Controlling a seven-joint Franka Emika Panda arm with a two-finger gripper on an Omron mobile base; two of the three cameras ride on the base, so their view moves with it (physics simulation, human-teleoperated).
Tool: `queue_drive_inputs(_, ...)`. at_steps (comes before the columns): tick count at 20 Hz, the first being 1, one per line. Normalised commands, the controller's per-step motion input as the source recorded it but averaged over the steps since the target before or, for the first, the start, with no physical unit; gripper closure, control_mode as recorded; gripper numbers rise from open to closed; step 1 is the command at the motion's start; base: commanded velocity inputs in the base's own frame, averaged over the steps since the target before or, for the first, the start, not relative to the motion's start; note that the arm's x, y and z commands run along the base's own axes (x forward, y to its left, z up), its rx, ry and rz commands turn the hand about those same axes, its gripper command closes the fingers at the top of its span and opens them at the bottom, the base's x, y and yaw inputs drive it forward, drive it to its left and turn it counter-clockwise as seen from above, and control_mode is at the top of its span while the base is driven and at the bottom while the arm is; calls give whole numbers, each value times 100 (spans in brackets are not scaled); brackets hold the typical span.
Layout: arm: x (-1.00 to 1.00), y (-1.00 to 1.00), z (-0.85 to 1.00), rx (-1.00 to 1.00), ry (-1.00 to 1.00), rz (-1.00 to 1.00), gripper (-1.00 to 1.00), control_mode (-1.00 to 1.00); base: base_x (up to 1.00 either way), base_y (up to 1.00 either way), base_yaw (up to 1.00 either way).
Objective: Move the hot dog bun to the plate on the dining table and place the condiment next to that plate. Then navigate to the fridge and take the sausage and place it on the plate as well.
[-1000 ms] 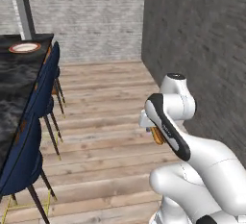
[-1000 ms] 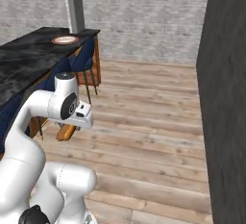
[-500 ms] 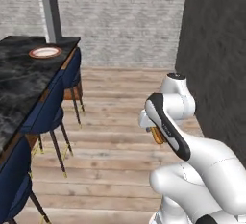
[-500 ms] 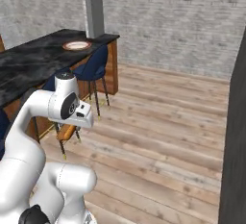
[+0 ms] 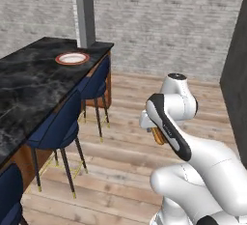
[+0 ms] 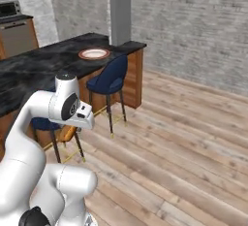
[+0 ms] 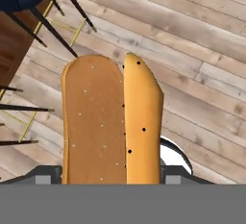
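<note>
My gripper (image 7: 111, 172) is shut on the hot dog bun (image 7: 110, 122), a tan, split bun that stands up between the jaws over the wooden floor. The bun (image 5: 157, 135) hangs under my folded hand, beside the stools, and it shows again as an orange patch (image 6: 68, 134). The plate (image 5: 72, 58), red-orange rimmed with a white centre, lies at the far end of the black marble dining table (image 5: 29, 86). From the other side the plate (image 6: 94, 53) sits on the same table (image 6: 43, 67). The condiment, fridge and sausage are out of view.
Blue stools (image 5: 62, 122) (image 6: 110, 79) line the table's near side. A grey pillar (image 5: 85, 9) stands behind the table's end, with a brick wall behind it. A dark wall (image 5: 236, 79) rises on the right. Open wooden floor (image 6: 184, 137) stretches ahead.
The base has driven and turned, so the table, plate and pillar have swung toward the middle of both base views. The arm's pose and its hold on the bun are unchanged.
</note>
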Motion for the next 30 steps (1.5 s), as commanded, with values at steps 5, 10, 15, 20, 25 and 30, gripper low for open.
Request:
queue_drive_inputs(5,0,0,0,0,0,0,100,100,100,-63,40)
queue_drive_inputs(10,0,0,0,0,0,0,100,100,100,-65,41)
queue_drive_inputs(15,0,0,0,0,0,0,100,100,100,-66,42)
queue_drive_inputs(20,0,0,0,0,0,0,100,100,100,-66,44)
queue_drive_inputs(25,0,0,0,0,0,0,100,100,100,-54,51)
queue_drive_inputs(30,0,0,0,0,0,0,100,100,100,-53,54)
